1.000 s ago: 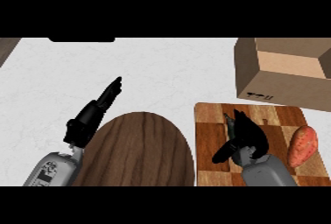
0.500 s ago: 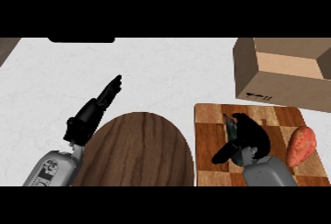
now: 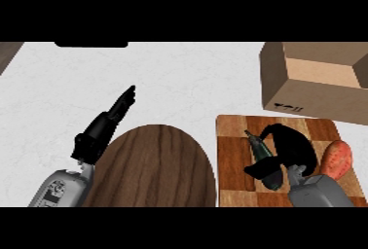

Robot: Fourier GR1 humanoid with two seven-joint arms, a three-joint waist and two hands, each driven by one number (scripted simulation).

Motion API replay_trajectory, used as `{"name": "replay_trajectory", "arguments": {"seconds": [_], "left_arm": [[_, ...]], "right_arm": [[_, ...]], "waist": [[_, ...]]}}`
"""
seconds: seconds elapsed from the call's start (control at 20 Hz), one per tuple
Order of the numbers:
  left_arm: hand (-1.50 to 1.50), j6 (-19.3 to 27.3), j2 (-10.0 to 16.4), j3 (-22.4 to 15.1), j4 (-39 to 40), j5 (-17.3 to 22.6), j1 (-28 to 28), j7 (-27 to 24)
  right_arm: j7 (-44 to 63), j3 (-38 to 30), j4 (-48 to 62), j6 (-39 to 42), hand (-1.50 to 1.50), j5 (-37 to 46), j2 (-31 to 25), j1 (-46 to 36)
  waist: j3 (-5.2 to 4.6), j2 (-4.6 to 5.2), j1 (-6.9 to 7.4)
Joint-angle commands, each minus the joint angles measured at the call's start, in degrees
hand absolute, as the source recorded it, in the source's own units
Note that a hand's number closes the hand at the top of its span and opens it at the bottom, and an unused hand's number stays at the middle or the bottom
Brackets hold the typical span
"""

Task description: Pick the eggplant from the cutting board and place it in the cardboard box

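Nearest, two grey forearms come in from the lower edge: the left forearm (image 3: 57, 187) at the view's lower left and the right forearm (image 3: 320, 192) at the lower right. Between them lies a dark wooden plate (image 3: 155, 170), oval in this view and bare on top, with its near part cut off by the lower edge.

Just to the right of the plate sits the checkered cutting board (image 3: 231, 190), its left edge close beside the plate's rim. The right hand (image 3: 291, 148) is over the middle of the board, with its fingers curled over in an arc and its thumb reaching left. The eggplant (image 3: 259, 148), dark and long with a greenish stem end pointing away from the robot, lies against that hand on its left side. The thumb crosses its lower half, so the hand is closed around it. It cannot be told whether the eggplant rests on the board or is slightly raised. On the right of the hand, near the board's right edge, lies an orange-red vegetable (image 3: 336, 158), tilted and apart from the fingers.

Further out, the left hand (image 3: 104, 129) stretches over the white counter (image 3: 179, 78) beside the plate's upper left rim, with fingers straight, pointing up and to the right, and holding nothing.

Beyond the board, at the upper right, stands the cardboard box (image 3: 309, 99), open at the top, with its near wall just beyond the board's far edge. At the counter's far edge a flat black shape (image 3: 92, 44) shows.
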Motion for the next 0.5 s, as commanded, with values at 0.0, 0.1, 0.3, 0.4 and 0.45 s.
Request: {"name": "replay_trajectory", "arguments": {"seconds": [0.0, 0.1, 0.3, 0.4, 0.45], "left_arm": [[0.0, -0.07, -0.68, -0.01, 0.36, 0.36, 0.35, -0.3], [0.0, -0.83, 0.51, 0.47, -1.0, 0.46, 0.82, -0.19], [0.0, -1.65, 1.0, 2.3, -0.62, 0.9, -1.99, 2.29], [0.0, 0.58, -1.51, -1.05, -1.59, -2.34, 0.14, 1.7], [0.0, -0.31, -1.19, 0.12, -0.09, -1.17, 1.06, 0.38]], "right_arm": [[-18.47, 4.53, -3.83, 2.39, 1.5, 0.52, -9.12, -0.45], [-25.93, 2.92, -5.14, -1.02, 1.5, 1.76, -13.96, 1.06], [-35.18, -0.66, -2.28, -10.3, 1.5, 5.68, -17.43, 2.23], [-35.54, -2.78, -1.74, -13.47, 1.5, 7.65, -17.45, 0.92], [-34.49, -3.17, -3.86, -15.89, 1.5, 9.09, -17.02, 2.07]], "waist": [[0.64, 0.53, 0.02], [0.63, 0.43, -0.41], [0.58, 0.63, -0.6], [0.57, 0.59, -0.33], [0.54, 0.57, -0.55]]}}
